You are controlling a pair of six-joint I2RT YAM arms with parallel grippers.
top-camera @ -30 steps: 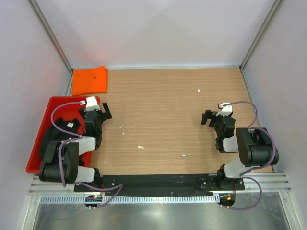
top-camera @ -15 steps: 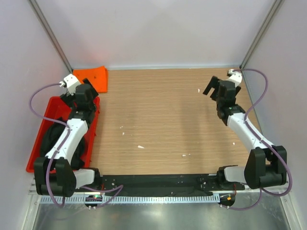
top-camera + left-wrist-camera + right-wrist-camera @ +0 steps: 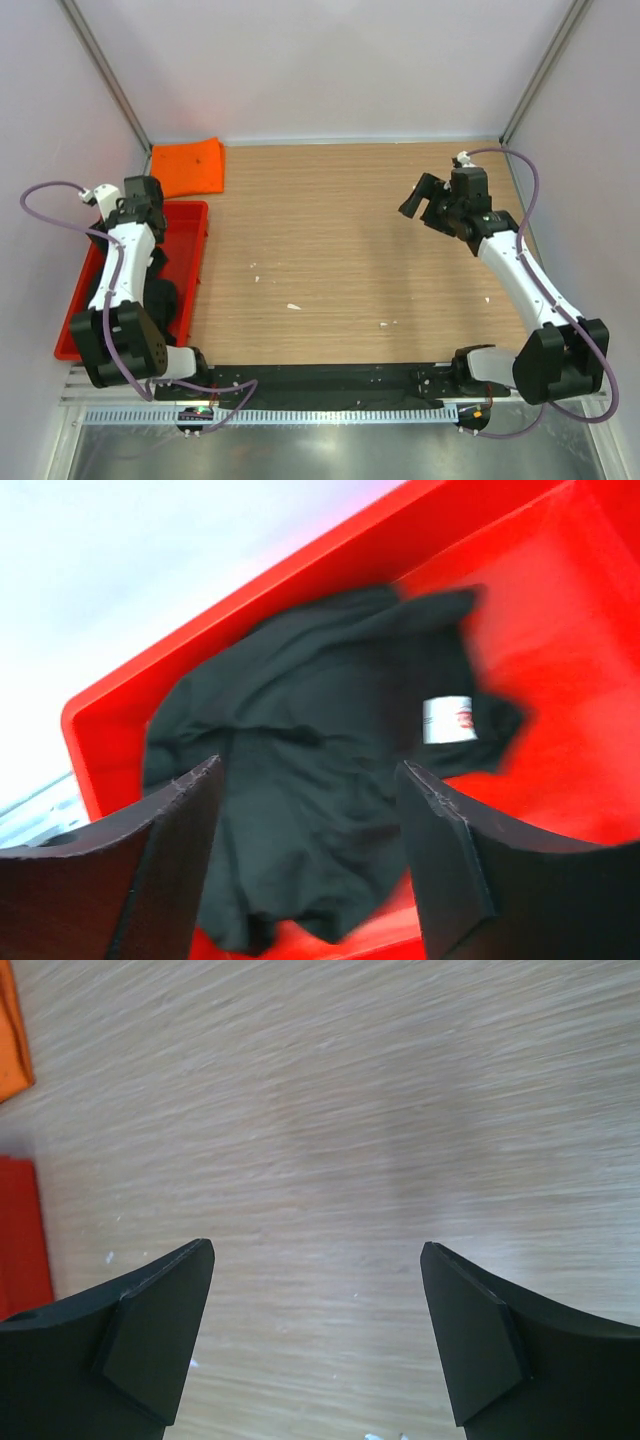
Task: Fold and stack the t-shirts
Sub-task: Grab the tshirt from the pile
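A black t-shirt (image 3: 300,750) with a small white tag (image 3: 447,719) lies crumpled in the red tray (image 3: 560,610). In the top view it (image 3: 168,300) is partly hidden by my left arm. My left gripper (image 3: 310,810) is open and empty, held above the black shirt; in the top view it (image 3: 143,212) is over the tray's far end. A folded orange t-shirt (image 3: 188,167) lies at the table's back left corner. My right gripper (image 3: 418,200) is open and empty above bare wood (image 3: 320,1160) at the right. The magenta-pink shirt is out of view.
The red tray (image 3: 198,250) sits along the left wall. White walls with metal posts close the table on three sides. Small white specks (image 3: 293,306) lie on the wood. The right wrist view shows the orange shirt's edge (image 3: 10,1030) and the tray's corner (image 3: 20,1230).
Both arms have unfolded from near their bases. The left gripper has swung left and out over the tray. The right gripper has gone up and toward the back, then a little left.
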